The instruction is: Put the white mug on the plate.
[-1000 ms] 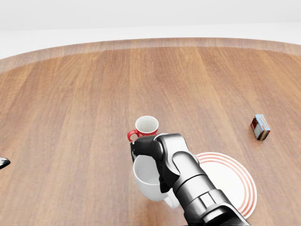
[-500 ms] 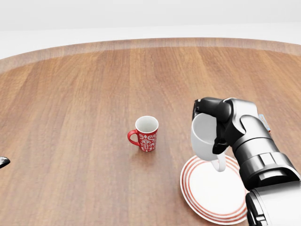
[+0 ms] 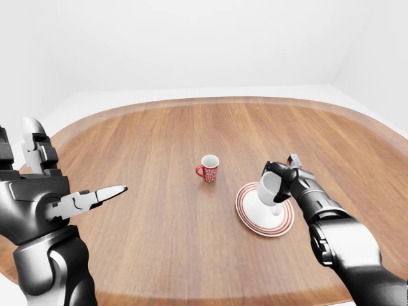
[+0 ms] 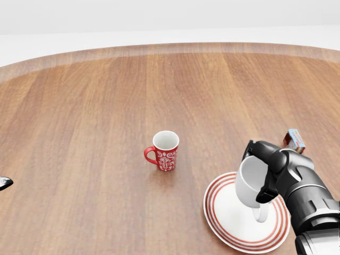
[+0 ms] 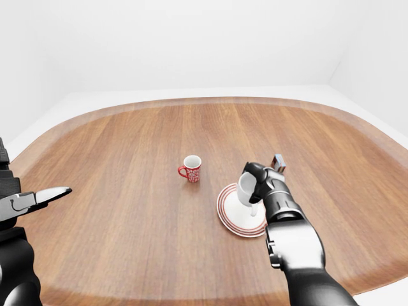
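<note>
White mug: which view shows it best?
Head view: the white mug is largest there, tilted in the right hand over the plate. Both eye views show it small, partly behind the fingers.

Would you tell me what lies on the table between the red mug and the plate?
Nothing: in the head view, only bare wooden table separates the red mug from the plate. The right hand holds the white mug over the plate.
</note>
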You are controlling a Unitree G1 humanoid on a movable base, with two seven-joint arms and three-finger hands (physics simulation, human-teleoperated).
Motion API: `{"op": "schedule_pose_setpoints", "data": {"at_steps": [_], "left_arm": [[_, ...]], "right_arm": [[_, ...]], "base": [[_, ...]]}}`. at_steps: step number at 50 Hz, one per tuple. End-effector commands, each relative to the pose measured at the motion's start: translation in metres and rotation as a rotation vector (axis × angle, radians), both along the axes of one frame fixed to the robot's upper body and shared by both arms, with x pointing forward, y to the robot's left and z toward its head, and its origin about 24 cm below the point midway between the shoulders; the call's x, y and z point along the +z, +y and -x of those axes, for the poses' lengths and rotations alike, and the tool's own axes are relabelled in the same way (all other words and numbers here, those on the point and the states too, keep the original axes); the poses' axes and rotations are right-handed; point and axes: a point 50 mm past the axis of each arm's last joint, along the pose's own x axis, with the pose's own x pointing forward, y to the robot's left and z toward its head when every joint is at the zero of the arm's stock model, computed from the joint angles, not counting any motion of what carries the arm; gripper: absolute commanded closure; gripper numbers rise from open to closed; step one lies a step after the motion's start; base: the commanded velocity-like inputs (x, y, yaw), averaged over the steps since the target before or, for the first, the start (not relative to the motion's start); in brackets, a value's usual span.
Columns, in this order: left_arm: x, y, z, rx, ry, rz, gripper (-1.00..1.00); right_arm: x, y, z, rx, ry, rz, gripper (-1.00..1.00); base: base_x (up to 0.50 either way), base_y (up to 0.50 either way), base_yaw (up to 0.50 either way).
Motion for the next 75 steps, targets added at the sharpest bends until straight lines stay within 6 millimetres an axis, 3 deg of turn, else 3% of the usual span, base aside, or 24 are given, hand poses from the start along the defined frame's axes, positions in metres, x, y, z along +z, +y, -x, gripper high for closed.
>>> {"op": "schedule_pose_setpoints", "data": {"at_steps": [1, 15, 38, 40, 41, 43, 45, 46, 56, 58, 60, 62, 64, 65, 66, 69, 70, 72, 73, 74, 75], "left_arm": [[0.000, 0.000, 0.000, 0.000, -0.002, -0.002, -1.00], [0.002, 0.000, 0.000, 0.000, -0.010, -0.002, -1.00], [-0.002, -0.001, -0.001, -0.003, 0.009, -0.002, -1.00], [-0.002, -0.001, -0.002, -0.003, 0.012, -0.002, -1.00], [-0.002, -0.001, -0.002, -0.004, 0.014, -0.003, -1.00], [-0.003, -0.001, -0.002, -0.004, 0.015, -0.003, -1.00], [-0.003, -0.001, -0.002, -0.004, 0.017, -0.003, -1.00], [-0.003, -0.001, -0.002, -0.003, 0.015, -0.003, -1.00], [-0.002, -0.001, -0.001, -0.001, 0.010, -0.002, -1.00], [-0.002, 0.000, -0.001, 0.000, 0.009, -0.002, -1.00], [-0.002, -0.001, -0.001, -0.001, 0.010, -0.004, -1.00], [-0.002, -0.001, -0.001, -0.002, 0.013, -0.003, -1.00], [-0.002, 0.000, -0.001, 0.001, 0.008, -0.001, -1.00], [-0.001, 0.000, -0.001, 0.001, 0.008, -0.001, -1.00], [-0.001, -0.001, -0.001, 0.000, 0.008, -0.002, -1.00], [-0.003, -0.001, -0.002, -0.001, 0.014, -0.001, -1.00], [-0.001, -0.001, -0.001, -0.001, 0.008, -0.002, -1.00], [-0.002, -0.001, -0.001, -0.001, 0.009, -0.002, -1.00], [-0.002, -0.001, -0.001, -0.002, 0.009, -0.002, -1.00], [-0.001, -0.002, -0.001, -0.003, 0.008, -0.003, -1.00], [-0.001, -0.002, -0.001, -0.003, 0.007, -0.003, -1.00]], "right_arm": [[-0.039, -0.004, 0.024, -0.064, 0.055, -0.033, 1.00], [-0.052, 0.001, 0.032, -0.068, 0.080, -0.045, 1.00], [-0.051, -0.001, 0.032, -0.071, 0.071, -0.035, 1.00], [-0.053, -0.001, 0.033, -0.076, 0.069, -0.036, 0.80], [-0.053, -0.001, 0.033, -0.076, 0.068, -0.035, 0.36], [-0.053, -0.001, 0.033, -0.076, 0.068, -0.036, 0.15], [-0.053, -0.001, 0.033, -0.075, 0.066, -0.034, -0.73], [-0.054, -0.001, 0.034, -0.075, 0.065, -0.033, -1.00], [-0.052, -0.001, 0.033, -0.060, 0.091, -0.032, -1.00], [-0.051, 0.002, 0.033, -0.054, 0.159, -0.113, -1.00], [-0.041, 0.004, 0.026, -0.027, 0.197, -0.163, -1.00], [-0.028, 0.010, 0.022, 0.093, 0.344, -0.138, -1.00], [-0.005, 0.011, 0.011, 0.160, 0.259, -0.027, -1.00], [-0.003, 0.011, 0.011, 0.166, 0.248, -0.016, -1.00], [0.026, 0.011, 0.002, 0.225, 0.130, 0.131, -1.00], [0.100, 0.014, 0.001, 0.319, -0.157, 0.459, -1.00], [0.125, 0.020, 0.001, 0.437, -0.187, 0.492, -1.00], [0.164, 0.045, 0.019, 0.693, -0.210, 0.547, -1.00], [0.182, 0.048, 0.022, 0.724, -0.227, 0.579, -1.00], [0.214, 0.048, 0.020, 0.708, -0.269, 0.623, -1.00], [0.230, 0.048, 0.021, 0.705, -0.281, 0.635, -1.00]], "base": [[0.00, 0.00, 0.00], [0.00, 0.00, 0.00], [0.00, 0.00, 0.00], [0.00, 0.00, 0.00], [0.00, 0.00, 0.00], [0.00, 0.00, 0.00], [0.00, 0.00, 0.00], [0.00, 0.00, 0.00], [0.00, 0.00, 0.00], [0.00, 0.00, 0.00], [0.00, 0.00, 0.00], [0.00, 0.00, 0.00], [0.00, 0.00, 0.00], [0.00, 0.00, 0.00], [0.00, 0.00, 0.00], [0.00, 0.00, 0.00], [0.00, 0.00, 0.00], [0.00, 0.00, 0.00], [0.00, 0.00, 0.00], [0.00, 0.00, 0.00], [0.00, 0.00, 0.00]]}}
